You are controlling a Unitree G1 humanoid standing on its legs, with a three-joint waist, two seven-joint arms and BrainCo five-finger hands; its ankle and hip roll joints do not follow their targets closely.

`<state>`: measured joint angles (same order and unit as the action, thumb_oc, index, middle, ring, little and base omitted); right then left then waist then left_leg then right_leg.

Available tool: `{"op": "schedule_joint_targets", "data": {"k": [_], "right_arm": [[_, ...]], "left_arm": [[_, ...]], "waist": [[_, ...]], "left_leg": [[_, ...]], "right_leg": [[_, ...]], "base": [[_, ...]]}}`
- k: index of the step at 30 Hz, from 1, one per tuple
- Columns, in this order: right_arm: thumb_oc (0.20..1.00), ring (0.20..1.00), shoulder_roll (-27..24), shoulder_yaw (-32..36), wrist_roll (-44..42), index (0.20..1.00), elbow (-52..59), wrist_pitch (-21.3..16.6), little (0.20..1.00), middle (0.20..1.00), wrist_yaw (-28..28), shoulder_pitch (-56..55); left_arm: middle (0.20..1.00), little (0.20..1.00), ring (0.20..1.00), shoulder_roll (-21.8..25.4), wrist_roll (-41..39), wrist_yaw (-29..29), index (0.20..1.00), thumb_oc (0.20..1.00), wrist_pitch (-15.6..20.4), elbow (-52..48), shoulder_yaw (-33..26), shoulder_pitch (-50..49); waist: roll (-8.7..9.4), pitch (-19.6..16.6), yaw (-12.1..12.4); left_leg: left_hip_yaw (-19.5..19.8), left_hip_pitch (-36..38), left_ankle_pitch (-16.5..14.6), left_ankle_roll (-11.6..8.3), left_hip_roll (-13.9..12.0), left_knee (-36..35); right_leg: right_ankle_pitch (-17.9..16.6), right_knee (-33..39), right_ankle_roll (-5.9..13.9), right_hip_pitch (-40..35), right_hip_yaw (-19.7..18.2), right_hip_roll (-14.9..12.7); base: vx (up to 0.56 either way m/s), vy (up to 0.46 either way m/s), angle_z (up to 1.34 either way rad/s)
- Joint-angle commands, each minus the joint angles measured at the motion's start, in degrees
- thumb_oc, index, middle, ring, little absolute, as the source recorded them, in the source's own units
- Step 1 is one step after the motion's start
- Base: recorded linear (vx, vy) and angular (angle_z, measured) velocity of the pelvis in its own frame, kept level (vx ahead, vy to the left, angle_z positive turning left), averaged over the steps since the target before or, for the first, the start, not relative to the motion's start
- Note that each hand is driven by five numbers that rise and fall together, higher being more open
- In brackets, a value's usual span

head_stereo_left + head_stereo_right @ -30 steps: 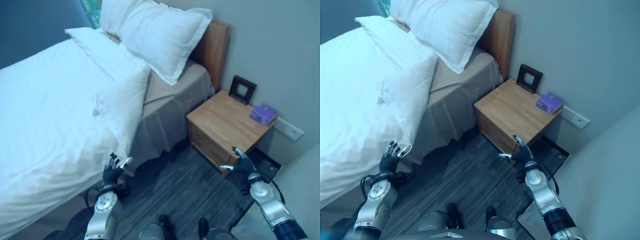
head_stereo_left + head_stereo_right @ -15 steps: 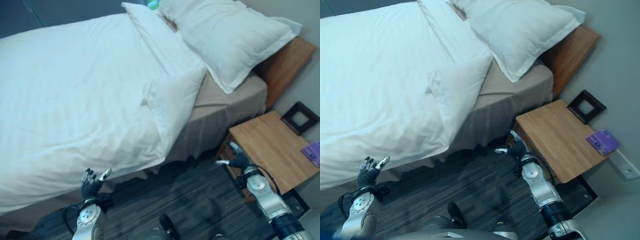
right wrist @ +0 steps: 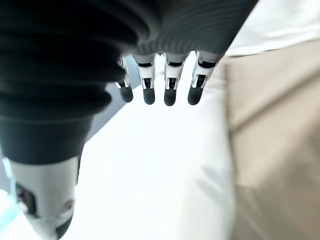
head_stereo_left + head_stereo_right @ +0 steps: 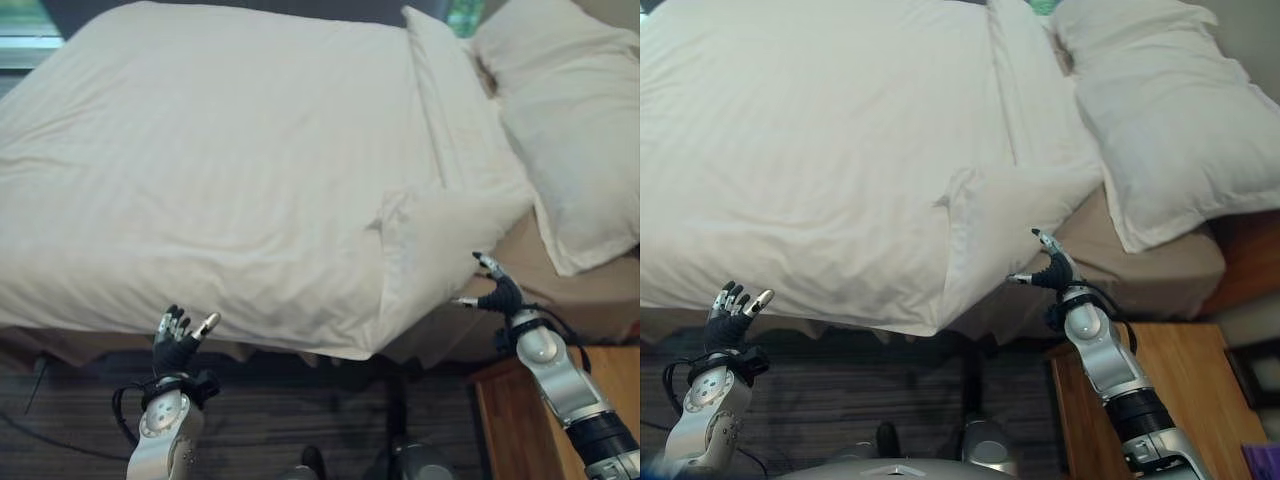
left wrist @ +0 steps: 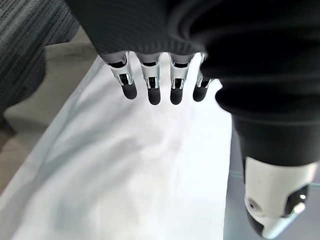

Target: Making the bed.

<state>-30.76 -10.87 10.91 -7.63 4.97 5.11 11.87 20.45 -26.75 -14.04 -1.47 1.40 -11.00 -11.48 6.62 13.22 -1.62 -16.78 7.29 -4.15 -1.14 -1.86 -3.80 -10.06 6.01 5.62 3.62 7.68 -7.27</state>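
Both hands open, empty, at the duvet's near edge.
Left hand, right hand just short of duvet; pillow far right.

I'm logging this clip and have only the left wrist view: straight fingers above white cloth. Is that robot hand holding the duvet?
Observer: No. The left robot hand is open, raised at the bedside by the duvet's hanging edge, and it grips nothing.
Operator: And the other one?
Observer: The right robot hand is open too, close to the duvet's folded-back corner. I cannot tell whether it touches.
Operator: Is the bed finished?
Observer: Not yet. A strip of beige sheet lies bare between that corner and the pillow.
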Motion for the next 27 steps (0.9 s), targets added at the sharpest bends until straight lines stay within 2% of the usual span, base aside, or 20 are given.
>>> {"op": "schedule_joint_targets", "data": {"k": [1,2,7,12,15,17,20,27], "right_arm": [[1.0,1.0,-4.38,1.3,3.3,1.0,0.96,-2.51,1.0,1.0,3.06,8.76],[1.0,1.0,-5.76,1.25,3.6,1.0,1.08,-2.65,1.0,1.0,2.84,11.34],[1.0,1.0,-5.81,-3.1,3.4,1.0,-0.25,-3.38,1.0,1.0,2.69,18.85],[1.0,1.0,-7.15,-8.92,3.2,1.0,-9.84,-2.91,1.0,1.0,4.07,29.31],[1.0,1.0,-8.49,-10.23,2.03,1.0,-14.11,-2.76,1.0,1.0,4.9,33.07],[1.0,1.0,-12.15,-12.83,3.42,1.0,-17.03,-2.4,1.0,1.0,5.14,38.7],[1.0,1.0,-14.02,-14.75,3.34,1.0,-21.95,-2.17,1.0,1.0,6.54,44.37],[1.0,1.0,-16.16,-18.59,4.34,1.0,-25.8,-2.08,1.0,1.0,8.09,51.65]], "left_arm": [[1.0,1.0,1.0,1.9,-0.81,2.57,1.0,1.0,5.45,-4.75,0.25,4.09],[1.0,1.0,1.0,0.9,-1.83,2.81,1.0,1.0,5.72,-4.92,-0.32,3.8],[1.0,1.0,1.0,-0.32,-1.45,2.66,1.0,1.0,6.25,-4.34,-0.23,3.59],[1.0,1.0,1.0,-0.62,-2.87,2.05,1.0,1.0,7.97,0.93,2.63,5.53],[1.0,1.0,1.0,0.13,-3.23,2.02,1.0,1.0,8.66,4.34,2.84,6.26],[1.0,1.0,1.0,1.41,-3.56,1.71,1.0,1.0,9.67,7.01,2.34,6.96],[1.0,1.0,1.0,2.75,-3.45,1.75,1.0,1.0,10.79,9.26,2.81,8.24],[1.0,1.0,1.0,4.02,-3.29,2.25,1.0,1.0,11.97,11.26,3.66,9.08]], "waist": [[-1.36,-1.32,-1.75],[-2.11,-2.22,-1.12],[-3.38,-3.0,0.25],[-4.76,-2.38,1.11],[-5.53,-1.82,1.43],[-5.95,-1.2,2.15],[-6.49,-0.86,2.5],[-7.77,-0.48,3.31]], "left_leg": [[-4.36,2.26,0.55,-2.1,-2.97,-1.2],[-3.75,3.36,0.34,-2.33,-3.17,-1.2],[-3.6,3.96,0.73,-3.03,-3.94,-0.91],[-2.89,1.82,2.49,-4.3,-5.26,-1.2],[-2.11,-0.92,3.54,-4.91,-5.69,-1.2],[-1.63,-3.92,4.67,-5.67,-6.06,-1.2],[-1.06,-7.52,5.87,-6.25,-6.51,-1.2],[0.44,-12.98,7.33,-6.98,-6.95,-1.2]], "right_leg": [[3.38,-1.01,2.69,2.13,0.34,-1.56],[3.67,-1.01,2.71,0.55,1.71,-1.63],[5.0,-1.01,2.0,-1.05,2.99,-1.16],[6.0,-1.01,1.12,-0.63,5.06,-0.91],[6.13,-1.01,0.97,0.87,5.95,-0.97],[5.87,-1.01,1.08,3.11,6.57,-1.33],[5.41,-1.01,1.18,5.99,6.93,-1.55],[4.94,-1.01,1.1,10.39,7.3,-1.71]], "base": [[0.25,-0.187,0.03],[0.2,-0.155,-0.04],[0.15,-0.148,-0.11],[0.08,-0.114,0.15],[0.0,-0.073,0.27],[-0.04,-0.073,0.15],[-0.05,-0.075,0.2],[-0.03,-0.054,0.15]]}}
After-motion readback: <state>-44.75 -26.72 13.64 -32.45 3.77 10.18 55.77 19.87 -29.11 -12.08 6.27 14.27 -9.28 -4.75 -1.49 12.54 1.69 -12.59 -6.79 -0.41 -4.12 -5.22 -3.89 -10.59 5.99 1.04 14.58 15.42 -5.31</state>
